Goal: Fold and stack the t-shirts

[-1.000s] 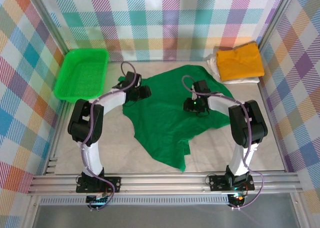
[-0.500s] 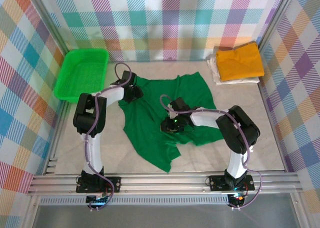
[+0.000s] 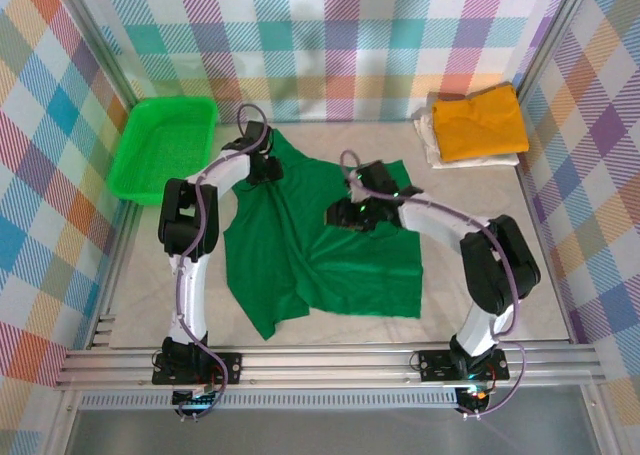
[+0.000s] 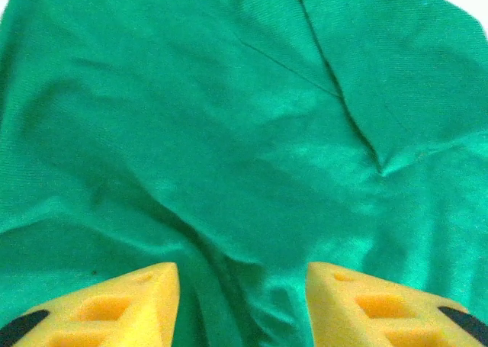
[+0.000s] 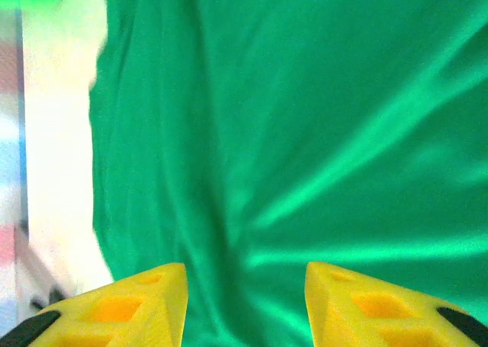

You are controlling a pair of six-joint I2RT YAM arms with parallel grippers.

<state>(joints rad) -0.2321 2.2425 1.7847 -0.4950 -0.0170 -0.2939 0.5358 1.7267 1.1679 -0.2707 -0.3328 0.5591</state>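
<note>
Both arms are now reaching farther across the counter (image 3: 440,320) than a second ago, and the dark green shirt (image 3: 300,245) is lying flatter at the middle, its right half drawn into a squarer shape. The right fingers (image 5: 145,301) are hovering over the shirt's middle, and the left fingers (image 4: 137,301) are low over its far left edge. Both pairs are standing apart, released, with green cloth showing in the gap. Far left, a green basket (image 3: 165,145) is sitting by the wall. Far right, the yellow shirt (image 3: 480,123) is resting folded on the white shirt (image 3: 426,137).
</note>
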